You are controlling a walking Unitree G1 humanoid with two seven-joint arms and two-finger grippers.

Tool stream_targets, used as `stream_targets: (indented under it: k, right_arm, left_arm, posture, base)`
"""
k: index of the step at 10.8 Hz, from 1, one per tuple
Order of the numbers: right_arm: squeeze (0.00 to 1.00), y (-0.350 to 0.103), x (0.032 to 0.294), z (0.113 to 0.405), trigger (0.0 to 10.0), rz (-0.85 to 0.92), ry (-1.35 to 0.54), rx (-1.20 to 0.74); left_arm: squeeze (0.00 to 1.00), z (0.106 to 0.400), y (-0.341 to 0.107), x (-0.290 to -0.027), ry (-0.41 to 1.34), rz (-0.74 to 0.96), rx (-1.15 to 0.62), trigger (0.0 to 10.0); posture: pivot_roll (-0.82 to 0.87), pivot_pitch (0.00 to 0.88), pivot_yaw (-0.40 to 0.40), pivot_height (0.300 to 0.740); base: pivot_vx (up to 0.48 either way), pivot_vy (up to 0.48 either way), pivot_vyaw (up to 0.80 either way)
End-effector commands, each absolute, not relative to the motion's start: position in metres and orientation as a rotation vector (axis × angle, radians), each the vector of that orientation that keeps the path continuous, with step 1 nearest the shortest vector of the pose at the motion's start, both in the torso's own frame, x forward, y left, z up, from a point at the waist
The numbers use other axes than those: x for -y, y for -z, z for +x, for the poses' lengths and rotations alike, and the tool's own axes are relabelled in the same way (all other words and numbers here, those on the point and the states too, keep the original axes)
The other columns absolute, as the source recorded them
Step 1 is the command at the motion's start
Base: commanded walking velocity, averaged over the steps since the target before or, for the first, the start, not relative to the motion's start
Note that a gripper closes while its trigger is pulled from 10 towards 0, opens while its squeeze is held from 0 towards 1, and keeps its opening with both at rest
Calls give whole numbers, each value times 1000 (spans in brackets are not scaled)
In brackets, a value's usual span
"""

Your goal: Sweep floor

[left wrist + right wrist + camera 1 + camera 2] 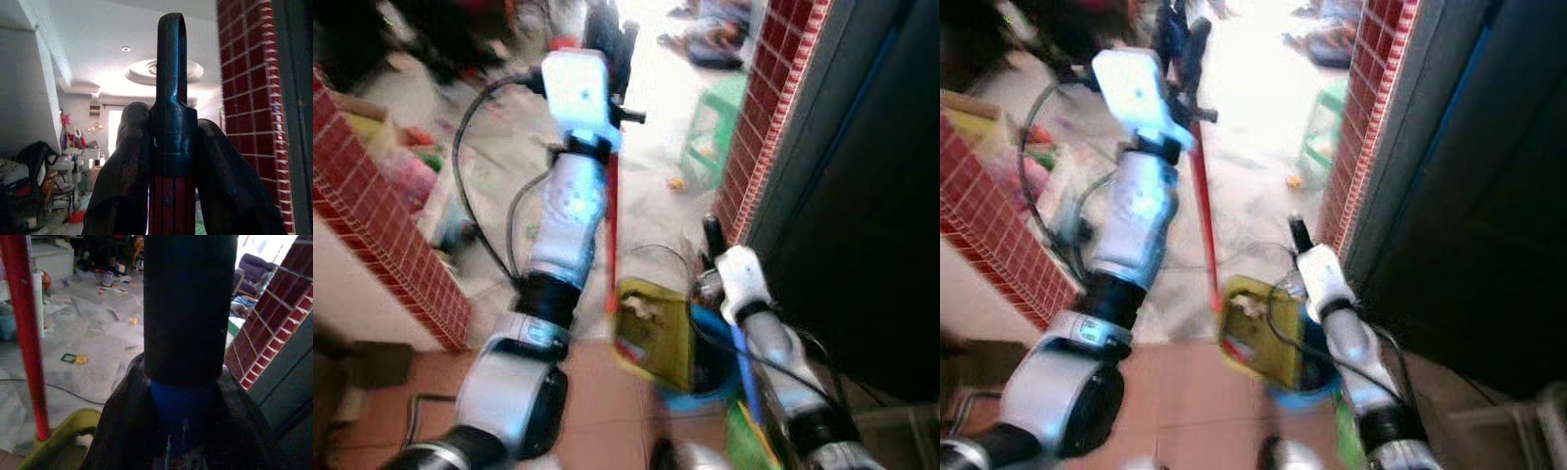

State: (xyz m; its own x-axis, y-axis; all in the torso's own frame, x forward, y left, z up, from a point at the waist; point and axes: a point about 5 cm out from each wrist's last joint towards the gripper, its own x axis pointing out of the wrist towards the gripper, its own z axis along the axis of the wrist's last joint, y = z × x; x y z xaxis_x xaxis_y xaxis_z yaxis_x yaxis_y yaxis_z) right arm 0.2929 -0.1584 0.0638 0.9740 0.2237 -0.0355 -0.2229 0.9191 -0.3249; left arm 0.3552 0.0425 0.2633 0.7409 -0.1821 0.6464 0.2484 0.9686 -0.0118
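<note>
A: The left gripper (pixel 168 161) was clamped on a red pole (pixel 611 225) with a black cap — above the yellow dustpan (pixel 654 333).

B: The right gripper (pixel 178 426) squeezed a blue handle (pixel 744 372); its wrist view caught toys strewn on the floor (pixel 93 347).

Head pair: looking forward and steeply down past both arms, blurred, onto floor (pixel 636 196), brick pillar (pixel 759 108) and dustpan (pixel 651 333). Same scene in both eyes, shifted slightly sideways.

Left wrist: aimed up along left gripper (pixel 168 161), very close to red handle (pixel 168 208) and its black cap (pixel 171 88); beyond the fingers (pixel 120 171), ceiling (pixel 107 29) and distant room; bricks again just beside the hand.

Right wrist: aimed along right gripper (pixel 178 406), very close to blue handle (pixel 181 406) with black grip (pixel 183 303); past the fingers, littered floor, dustpan rim, red handle, bricks. Shares these with head pair.
</note>
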Motion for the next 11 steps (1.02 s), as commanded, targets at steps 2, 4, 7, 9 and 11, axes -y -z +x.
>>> stream_targets:
  k: [2,4,7,9,11]
  right_arm:
    - [0,-65,164,287,10000,-325,-198,-2]
    - [0,-64,169,283,10000,-332,-191,-6]
    - [0,-66,169,283,10000,-337,-201,-9]
    - [0,-68,166,286,10000,-338,-213,-6]
    - [0,-69,166,288,10000,-336,-218,-6]
  left_arm:
    - [0,345,-274,-14,308,-67,802,10000]
    - [0,339,-265,-2,353,-46,807,10000]
    - [0,340,-260,-4,360,-27,811,10000]
    - [0,330,-243,16,540,-67,753,10000]
    - [0,302,-226,51,855,-70,701,10000]
  posture:
    - [-144,0,42,740]
    - [-145,0,37,740]
    - [-134,0,17,740]
    - [-131,0,9,740]
    - [-116,0,5,740]
  base:
    - [0,0,0]
    - [0,0,0]
    - [0,0,0]
    - [0,0,0]
    - [0,0,0]
